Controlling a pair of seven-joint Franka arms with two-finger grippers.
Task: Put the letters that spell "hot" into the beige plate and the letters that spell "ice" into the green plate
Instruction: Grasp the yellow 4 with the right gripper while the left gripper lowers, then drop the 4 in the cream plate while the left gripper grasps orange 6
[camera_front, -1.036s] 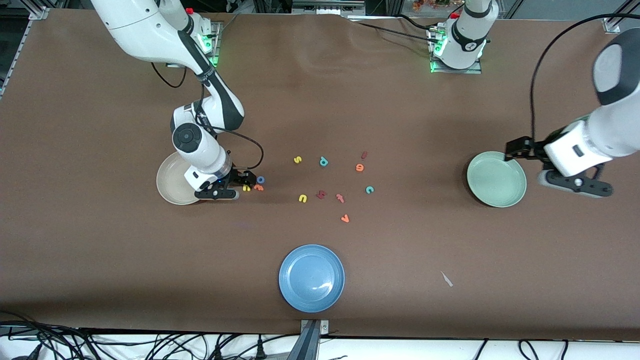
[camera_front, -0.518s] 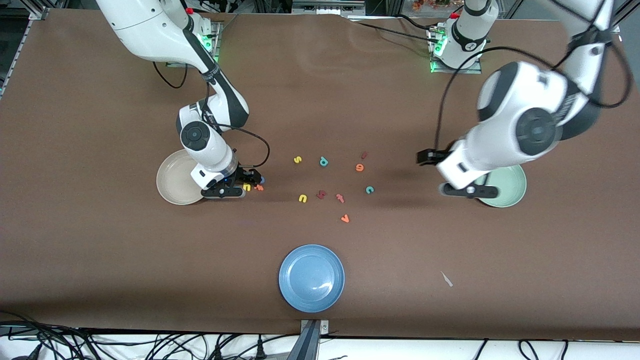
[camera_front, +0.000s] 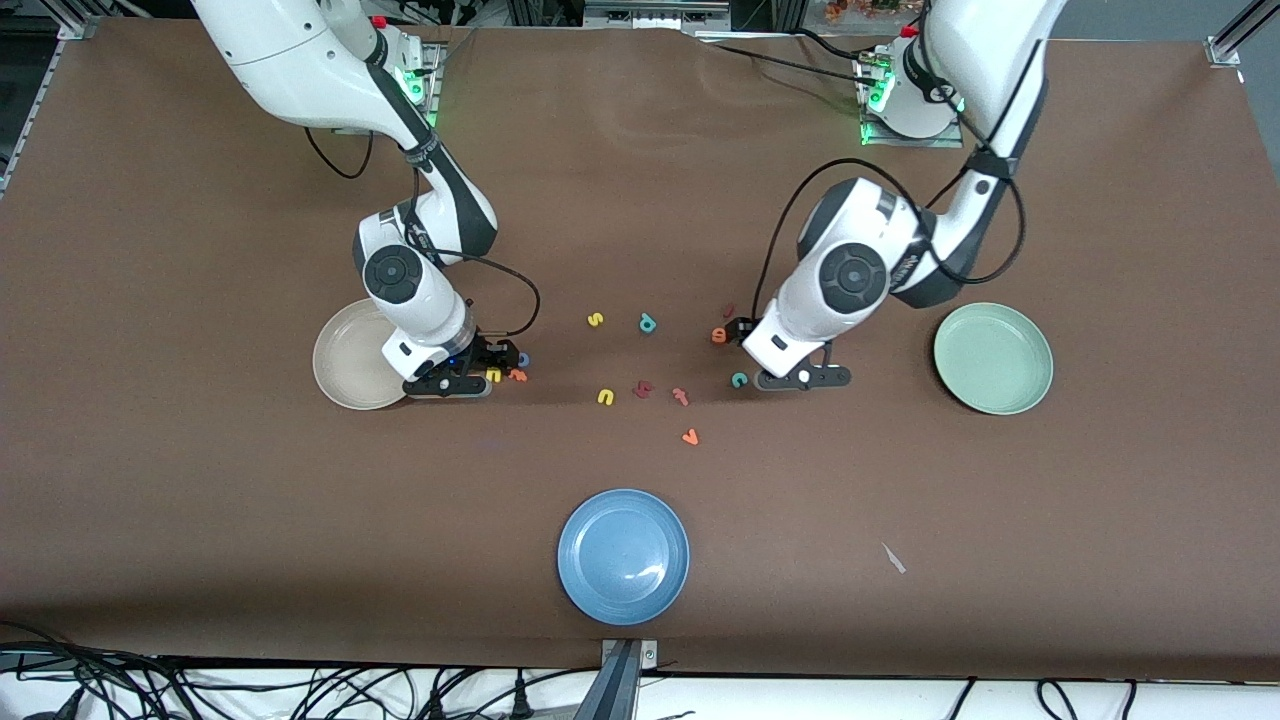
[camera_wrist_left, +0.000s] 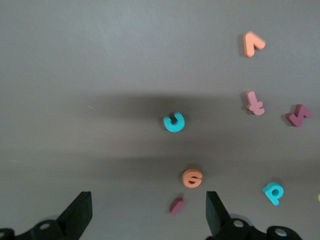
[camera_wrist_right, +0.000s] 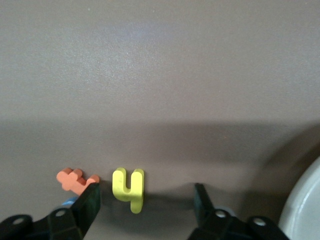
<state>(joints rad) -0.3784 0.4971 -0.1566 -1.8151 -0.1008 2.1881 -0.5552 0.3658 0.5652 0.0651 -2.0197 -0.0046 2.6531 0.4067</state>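
Blue plate (camera_front: 623, 556) sits nearest the camera, empty and not part of the job. Midway, the letters are all on the brown surface (camera_front: 200, 520); beige plate (camera_front: 345, 360) and green plate (camera_front: 993, 358) both empty, so nothing sorted yet by my read.

Right gripper (camera_wrist_right: 145, 200) is low beside the beige plate, fingers partly open around the yellow h (camera_wrist_right: 129, 187), grip not confirmed; orange t (camera_wrist_right: 75, 181) just beside.

Left gripper (camera_wrist_left: 147, 220) hovers over teal c (camera_wrist_left: 174, 122), orange e (camera_wrist_left: 192, 178), dark red i (camera_wrist_left: 176, 206), fingers wide, holding nothing.

Cables along the room's edge.
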